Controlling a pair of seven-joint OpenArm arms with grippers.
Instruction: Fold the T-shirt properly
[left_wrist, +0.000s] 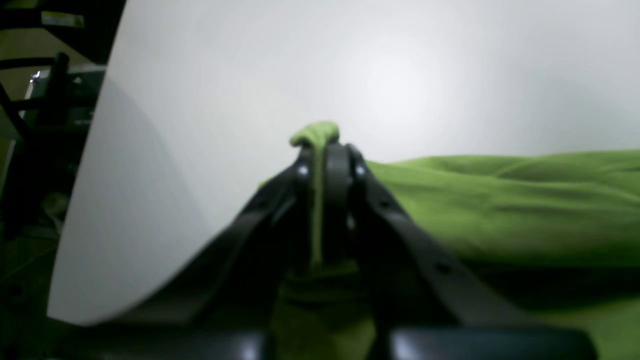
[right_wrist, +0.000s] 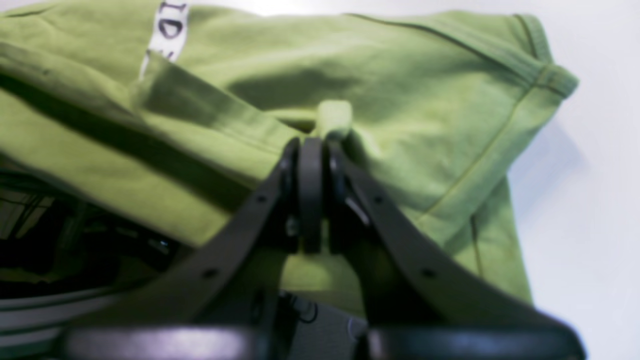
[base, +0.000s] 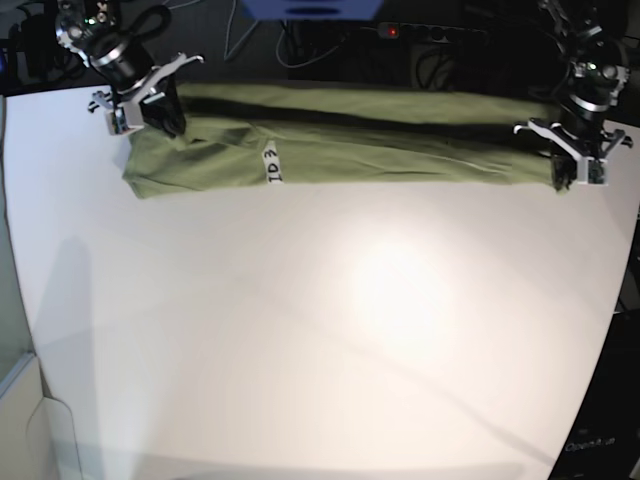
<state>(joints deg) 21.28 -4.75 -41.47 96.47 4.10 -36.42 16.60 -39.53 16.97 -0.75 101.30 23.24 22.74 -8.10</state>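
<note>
Across the top of the base view, the T-shirt (base: 350, 145) lies stretched on the white table (base: 320, 330). Left gripper (base: 572, 165) and right gripper (base: 140, 105) each clamp one end.

White table (base: 330, 330) — dark cluttered surroundings

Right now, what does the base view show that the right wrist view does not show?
Only the base view shows both arms at once, the left hand at the other end of the long T-shirt, and the wide white table. Only the right wrist view shows the right hand shut on a pinch of cloth, and the sleeve hem seam. Both show the white tag.
</note>
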